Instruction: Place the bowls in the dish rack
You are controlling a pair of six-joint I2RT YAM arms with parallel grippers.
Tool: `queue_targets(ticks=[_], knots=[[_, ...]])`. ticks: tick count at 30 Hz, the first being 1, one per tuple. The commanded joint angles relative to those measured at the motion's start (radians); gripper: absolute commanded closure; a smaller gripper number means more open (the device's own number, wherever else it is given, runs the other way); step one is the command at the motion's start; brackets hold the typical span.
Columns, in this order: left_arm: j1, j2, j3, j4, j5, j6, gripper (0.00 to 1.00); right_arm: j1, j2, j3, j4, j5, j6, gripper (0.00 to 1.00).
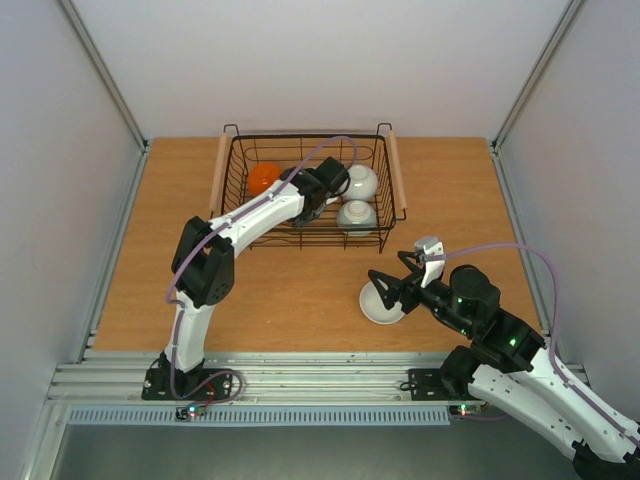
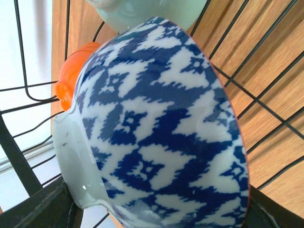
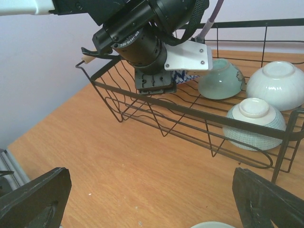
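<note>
The black wire dish rack (image 1: 232, 165) stands at the back of the table. In it are an orange bowl (image 1: 263, 178), a white bowl (image 1: 361, 181) and a pale green bowl (image 1: 356, 215), all upside down. My left gripper (image 1: 328, 186) is inside the rack. In the left wrist view the blue-and-white bowl (image 2: 161, 128) is held upside down between its wide-apart fingers (image 2: 33, 209), next to the orange bowl (image 2: 71, 78) and a mint bowl (image 2: 142, 12). My right gripper (image 1: 388, 284) is open and empty, high above a pale bowl (image 1: 378, 306) on the table.
The rack has light wooden handles (image 1: 218, 172) on its left and right sides. In the right wrist view the rack's front wall (image 3: 190, 107) is ahead, with the left arm (image 3: 142, 42) reaching in over it. Grey walls enclose the table on three sides.
</note>
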Motion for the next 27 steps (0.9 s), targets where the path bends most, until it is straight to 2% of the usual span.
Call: queue_targets(ticks=[1, 14, 27], knots=[[0.019, -0.066, -0.002, -0.029, -0.060, -0.010, 1.00, -0.001, -0.001, 0.008, 0.025, -0.008, -0.016, 0.06], [0.120, -0.122, -0.166, -0.071, -0.012, -0.061, 0.99, -0.003, -0.004, -0.016, 0.047, 0.002, -0.017, 0.06], [0.131, 0.052, -0.026, -0.176, 0.012, -0.099, 1.00, -0.002, -0.022, -0.038, 0.059, -0.010, -0.015, 0.06]])
